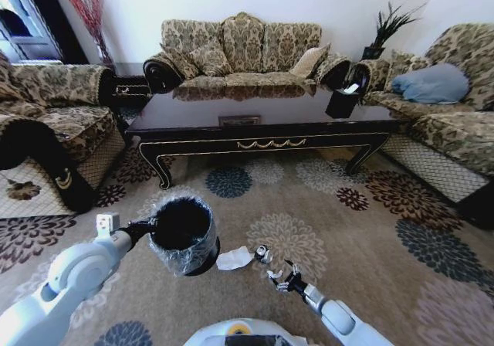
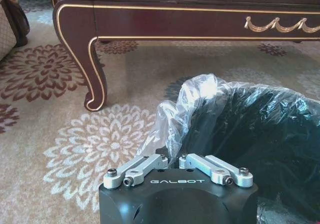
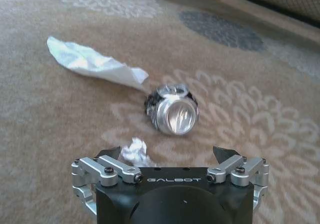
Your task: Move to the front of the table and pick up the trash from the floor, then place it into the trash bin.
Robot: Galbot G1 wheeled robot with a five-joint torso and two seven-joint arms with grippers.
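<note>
On the left, the robot's left arm reaches forward from its shoulder, slightly bent, low over the floor (image 1: 370, 230), a beige carpet with large flower medallions. The left gripper (image 1: 147, 226) has its fingers drawn together, pinching the near rim of the trash bin (image 1: 184, 234), a small round black bin lined with a crinkled clear plastic bag. The bin's open mouth faces up, and in the left wrist view the bag's edge bunches up right at the fingers (image 2: 145, 165).

Just right of the bin, a flat white paper scrap (image 1: 234, 259) lies on the carpet. Touching its right tip is a small crushed silvery can (image 1: 262, 253), lying on its side. A tiny crumpled white bit (image 3: 135, 151) sits on the carpet just in front of the right gripper's fingers.

The right arm stretches forward and down from the lower right, its wrist angled toward the litter. The right gripper (image 1: 282, 278) hangs close above the carpet, fingers spread wide and holding nothing, with the can just beyond them.

Farther off, the table (image 1: 262, 118), long and low in glossy dark wood with gold scroll trim, stands across the room in front of a patterned sofa (image 1: 243, 49).
</note>
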